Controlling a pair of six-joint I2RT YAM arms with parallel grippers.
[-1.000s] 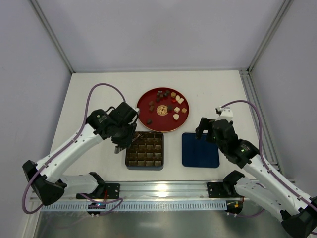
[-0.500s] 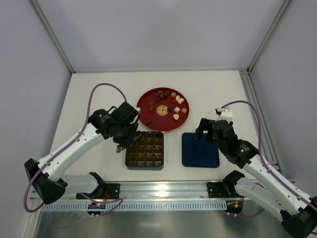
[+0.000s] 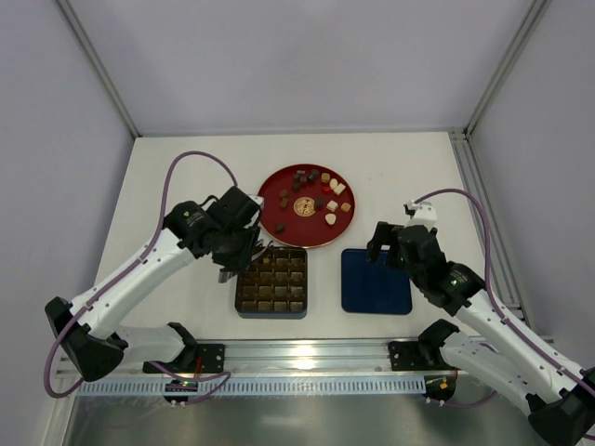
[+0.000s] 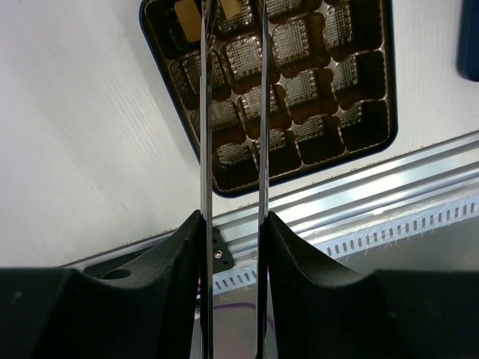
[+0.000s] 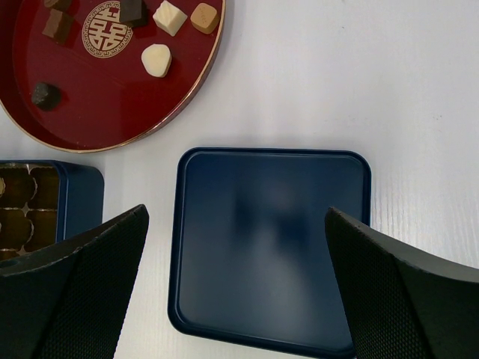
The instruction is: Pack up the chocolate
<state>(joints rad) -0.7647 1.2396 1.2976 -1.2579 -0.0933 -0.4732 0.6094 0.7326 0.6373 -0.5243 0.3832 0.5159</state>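
My left claw point(image 4: 233, 11) hangs over the left side of the tray point(image 3: 270, 314). Its fingers are only narrowly apart, and I see nothing between them. My right claw point(image 5: 236, 212) is wide apart above the blue lid point(image 5: 269, 254). The chocolate point(image 5: 156, 60) lies on the red plate point(image 5: 112, 97), just beyond the tray.

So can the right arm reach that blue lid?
Probably yes. The right gripper hangs open over the blue lid, and nothing lies on the lid or between the two.
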